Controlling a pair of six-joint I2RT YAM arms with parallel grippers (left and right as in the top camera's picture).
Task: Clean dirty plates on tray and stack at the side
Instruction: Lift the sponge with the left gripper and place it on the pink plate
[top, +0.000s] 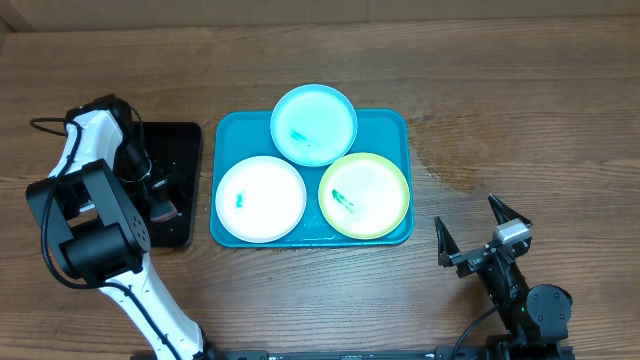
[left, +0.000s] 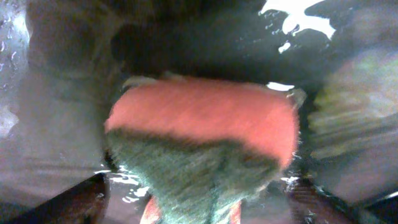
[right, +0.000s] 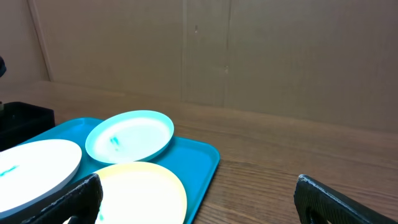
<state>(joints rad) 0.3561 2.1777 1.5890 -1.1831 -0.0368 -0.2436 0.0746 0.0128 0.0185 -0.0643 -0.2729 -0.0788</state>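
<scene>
Three smeared plates (top: 314, 123) on tray (top: 390, 125). My left gripper (top: 157, 188) sits at sponge (left: 205, 124) in black tray (top: 182, 140), grip unclear; right gripper (top: 464, 212) spread. Next: pinch sponge.

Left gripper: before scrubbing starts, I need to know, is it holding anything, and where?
Cannot tell: the sponge lies close under the left gripper, but blur hides any grip.

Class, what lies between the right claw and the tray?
Nothing but bare table separates right claw from tray; the overhead view shows it.
</scene>
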